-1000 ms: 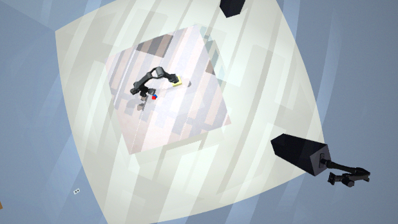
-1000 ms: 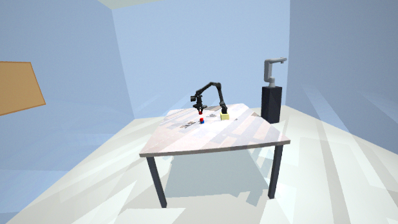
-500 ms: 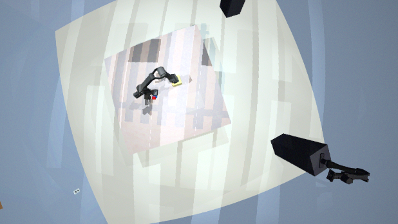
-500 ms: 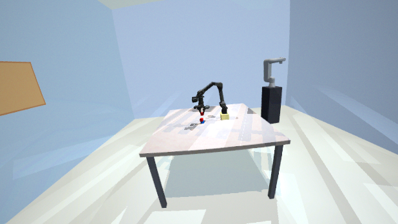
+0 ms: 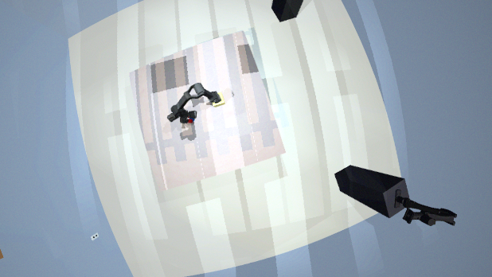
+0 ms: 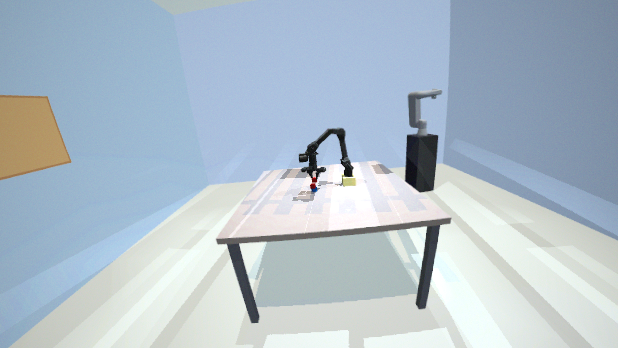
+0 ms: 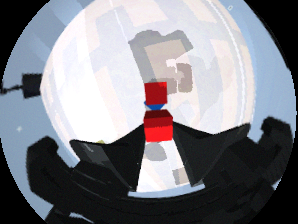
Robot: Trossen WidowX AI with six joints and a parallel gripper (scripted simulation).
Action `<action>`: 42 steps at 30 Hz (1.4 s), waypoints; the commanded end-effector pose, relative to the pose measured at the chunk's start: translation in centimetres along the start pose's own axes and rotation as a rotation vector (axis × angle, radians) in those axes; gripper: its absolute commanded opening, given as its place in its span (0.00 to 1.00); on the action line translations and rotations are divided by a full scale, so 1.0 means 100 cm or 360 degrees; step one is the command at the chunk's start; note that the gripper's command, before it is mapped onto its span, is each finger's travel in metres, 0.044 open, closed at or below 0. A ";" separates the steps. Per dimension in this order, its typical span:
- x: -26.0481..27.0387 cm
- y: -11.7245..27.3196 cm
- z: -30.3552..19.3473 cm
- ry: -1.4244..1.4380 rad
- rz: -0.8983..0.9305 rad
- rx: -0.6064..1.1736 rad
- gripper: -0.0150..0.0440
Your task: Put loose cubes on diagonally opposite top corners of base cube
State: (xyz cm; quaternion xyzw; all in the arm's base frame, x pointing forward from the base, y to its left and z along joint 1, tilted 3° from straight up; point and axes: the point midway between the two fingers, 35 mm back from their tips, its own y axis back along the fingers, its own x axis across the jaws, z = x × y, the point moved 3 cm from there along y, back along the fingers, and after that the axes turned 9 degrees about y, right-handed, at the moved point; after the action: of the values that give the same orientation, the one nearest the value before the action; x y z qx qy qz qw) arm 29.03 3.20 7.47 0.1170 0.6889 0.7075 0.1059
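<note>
The blue base cube (image 5: 193, 119) (image 6: 314, 190) (image 7: 156, 106) stands on the table (image 5: 223, 159) (image 6: 350, 225). One loose red cube (image 5: 190, 121) (image 6: 313, 185) (image 7: 156, 93) sits on top of it, off to one side, covering much of it in the wrist view. My gripper (image 7: 157, 124) (image 6: 314, 178) points down and is shut on the other red cube (image 7: 158, 131) (image 6: 314, 180). This held cube is above the base cube's other side, close to the placed cube. Whether it touches the base cube cannot be told. In the top view the arm mostly hides it.
The arm's base stands on a yellow block (image 5: 218, 104) (image 6: 349, 181), to the right of the cubes in the exterior view. Another arm on a black pedestal (image 5: 370, 189) stands off the table. A grey arm on a black pedestal (image 6: 421, 162) stands behind the table's right side.
</note>
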 end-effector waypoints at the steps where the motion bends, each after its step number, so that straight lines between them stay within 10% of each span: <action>1: 0.000 -0.002 0.001 0.0009 -0.0001 -0.0005 0.43; 42: -0.002 -0.033 0.001 0.0005 -0.0001 -0.0005 0.52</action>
State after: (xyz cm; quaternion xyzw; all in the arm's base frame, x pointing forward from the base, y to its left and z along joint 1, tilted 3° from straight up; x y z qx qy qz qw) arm 29.19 3.31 4.21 0.1155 0.6889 0.7078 0.1050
